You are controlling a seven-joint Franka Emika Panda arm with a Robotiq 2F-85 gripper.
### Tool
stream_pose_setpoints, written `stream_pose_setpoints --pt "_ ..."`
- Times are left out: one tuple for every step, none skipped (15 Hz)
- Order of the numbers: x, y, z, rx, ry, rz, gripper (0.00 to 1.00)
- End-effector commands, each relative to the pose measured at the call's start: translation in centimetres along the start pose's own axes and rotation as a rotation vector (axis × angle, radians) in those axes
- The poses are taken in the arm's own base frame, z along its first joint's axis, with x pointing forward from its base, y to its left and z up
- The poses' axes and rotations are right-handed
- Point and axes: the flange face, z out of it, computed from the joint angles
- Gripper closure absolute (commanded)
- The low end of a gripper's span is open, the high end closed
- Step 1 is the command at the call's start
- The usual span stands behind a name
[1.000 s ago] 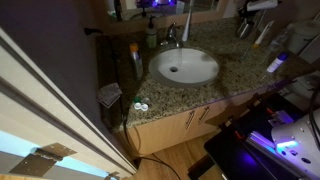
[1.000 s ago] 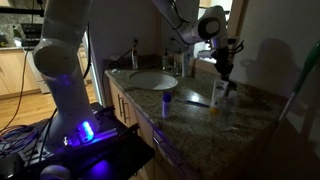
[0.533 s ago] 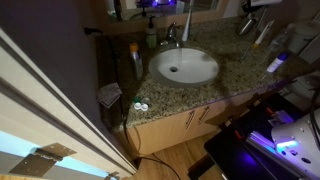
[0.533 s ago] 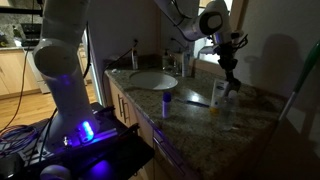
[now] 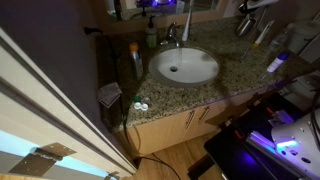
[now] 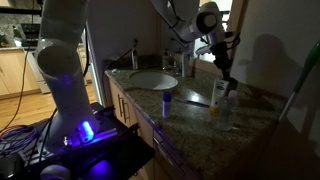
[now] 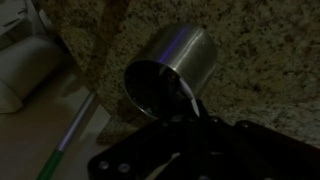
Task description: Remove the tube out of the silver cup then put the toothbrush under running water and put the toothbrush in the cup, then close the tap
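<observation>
Silver-grey metal tumbler hangs tilted above the speckled granite worktop, well clear of the white oval basin — dark fingers pinched shut on its rim, holding it.

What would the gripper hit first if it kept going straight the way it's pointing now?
Probably the granite worktop: in the wrist view it lies beyond the silver cup. The gripper already holds the cup by its rim.
</observation>
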Motion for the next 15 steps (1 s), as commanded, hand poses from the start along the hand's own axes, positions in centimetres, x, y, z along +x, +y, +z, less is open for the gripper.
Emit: stream_pose_setpoints --pt "-1.1 -1.6 1.7 -0.054 -0.026 -0.016 0.99" --pt "-1.3 -2.0 2.1 -0.054 -0.036 -0.014 0.99" --pt "-1.5 -2.3 2.5 -0.048 -0.045 -0.014 0.99" --pt "-1.5 -2.5 2.3 -0.04 -0.047 -0.009 0.99" --pt "-1.6 -2.5 2.3 -0.031 -0.05 -0.01 0.99" --pt "-1.7 -2.4 2.2 -0.022 -0.054 -0.009 0.99" --pt "-1.7 -2.3 2.1 -0.016 -0.055 -0.004 0.99" --pt "-1.7 -2.0 1.9 -0.021 -0.054 0.005 0.99" --pt "-1.7 -1.6 1.6 -0.028 -0.065 0.013 0.71" --pt "-1.6 -1.2 1.4 -0.036 -0.065 0.011 0.68" --pt "-0.9 -1.8 1.6 -0.031 -0.035 0.001 0.89" --pt "-1.0 -1.6 1.6 -0.036 -0.044 0.003 0.81" --pt "-1.1 -1.5 1.7 -0.038 -0.047 0.004 0.74" --pt "-1.0 -1.3 1.4 -0.032 -0.048 0.01 0.44" --pt "-0.9 -1.1 0.9 -0.021 -0.043 0.018 0.43"
